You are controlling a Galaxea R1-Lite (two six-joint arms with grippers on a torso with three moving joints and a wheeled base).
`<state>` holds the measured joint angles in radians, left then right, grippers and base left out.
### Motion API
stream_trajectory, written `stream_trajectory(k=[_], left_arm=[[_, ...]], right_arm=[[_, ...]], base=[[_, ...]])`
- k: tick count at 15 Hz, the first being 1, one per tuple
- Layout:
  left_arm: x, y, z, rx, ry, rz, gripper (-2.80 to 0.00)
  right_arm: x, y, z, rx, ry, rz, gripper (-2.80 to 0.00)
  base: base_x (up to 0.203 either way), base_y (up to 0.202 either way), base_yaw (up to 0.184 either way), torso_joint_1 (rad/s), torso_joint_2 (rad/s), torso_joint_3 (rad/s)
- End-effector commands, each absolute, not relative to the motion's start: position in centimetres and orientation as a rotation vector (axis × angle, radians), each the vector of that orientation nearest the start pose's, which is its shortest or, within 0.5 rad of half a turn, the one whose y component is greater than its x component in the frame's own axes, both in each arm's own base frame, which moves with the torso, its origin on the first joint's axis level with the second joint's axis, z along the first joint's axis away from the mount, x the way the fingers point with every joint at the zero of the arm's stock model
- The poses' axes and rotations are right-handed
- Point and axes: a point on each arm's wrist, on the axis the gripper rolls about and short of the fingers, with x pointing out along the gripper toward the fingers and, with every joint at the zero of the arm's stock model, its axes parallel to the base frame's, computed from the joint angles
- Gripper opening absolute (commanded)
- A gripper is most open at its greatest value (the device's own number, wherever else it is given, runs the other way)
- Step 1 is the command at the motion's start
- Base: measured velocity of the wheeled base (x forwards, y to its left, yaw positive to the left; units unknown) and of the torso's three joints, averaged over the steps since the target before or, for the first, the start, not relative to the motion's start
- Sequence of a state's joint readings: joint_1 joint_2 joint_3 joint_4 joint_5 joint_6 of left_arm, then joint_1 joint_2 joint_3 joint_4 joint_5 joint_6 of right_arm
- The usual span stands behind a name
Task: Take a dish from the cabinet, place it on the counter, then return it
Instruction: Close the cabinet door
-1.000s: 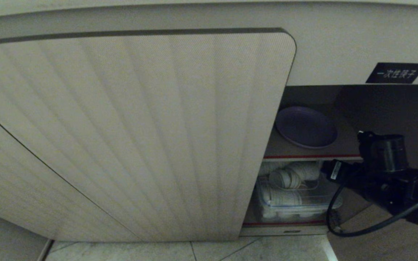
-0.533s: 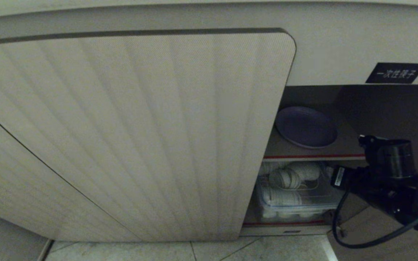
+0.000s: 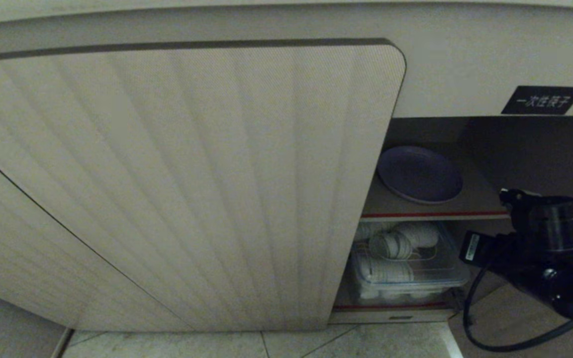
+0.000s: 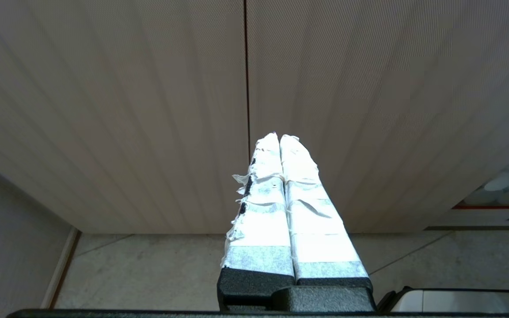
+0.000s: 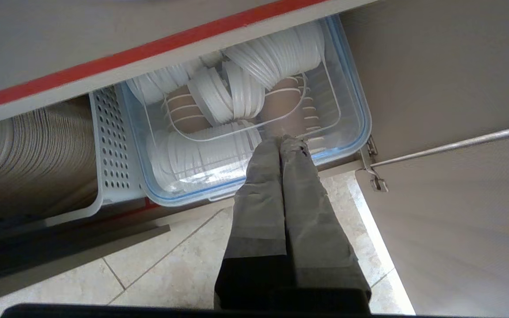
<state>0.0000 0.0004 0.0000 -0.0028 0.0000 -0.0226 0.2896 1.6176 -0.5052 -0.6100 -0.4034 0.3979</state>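
Since earlier, right gripper has shifted slightly right, closed empty; reopen, approach dish rim, seemingly unobstructed.

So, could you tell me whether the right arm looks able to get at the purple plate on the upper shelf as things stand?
Probably yes: the purple plate lies alone on the upper shelf behind the open doorway, nothing blocking it. The right gripper, shut, points lower, at the clear bin of white lids, so it must rise and open.

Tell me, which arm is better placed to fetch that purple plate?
Probably the right. Its gripper hangs shut at the open cabinet, just below the plate on its shelf. The left gripper faces a shut door.
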Motion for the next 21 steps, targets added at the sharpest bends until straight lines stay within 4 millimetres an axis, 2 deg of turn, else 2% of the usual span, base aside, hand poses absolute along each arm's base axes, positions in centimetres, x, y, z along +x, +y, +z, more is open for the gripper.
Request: stream_trajectory(k=[1, 9, 16, 21], left_arm=[[-2.3, 0.0, 7.6, -0.023, -0.003, 0.0, -2.8], [-2.3, 0.0, 7.6, -0.023, -0.003, 0.0, -2.8], [-2.3, 0.0, 7.6, -0.023, -0.003, 0.0, -2.8], [-2.3, 0.0, 7.6, -0.023, -0.003, 0.0, -2.8]], right_arm=[[23.5, 6.1, 12.9, 0.223, 0.437, -0.204, -2.8], [21.9, 5.7, 12.5, 0.215, 0.452, -0.205, -2.8], [19.7, 5.1, 11.5, 0.184, 0.489, -0.2, -2.8], [17.9, 4.6, 12.1, 0.151, 0.461, -0.18, -2.8]], base=[[0.0, 0.0, 0.0, 0.0, 0.0, 0.0], [0.0, 0.0, 0.0, 0.0, 0.0, 0.0], [0.0, 0.0, 0.0, 0.0, 0.0, 0.0], [0.0, 0.0, 0.0, 0.0, 0.0, 0.0]])
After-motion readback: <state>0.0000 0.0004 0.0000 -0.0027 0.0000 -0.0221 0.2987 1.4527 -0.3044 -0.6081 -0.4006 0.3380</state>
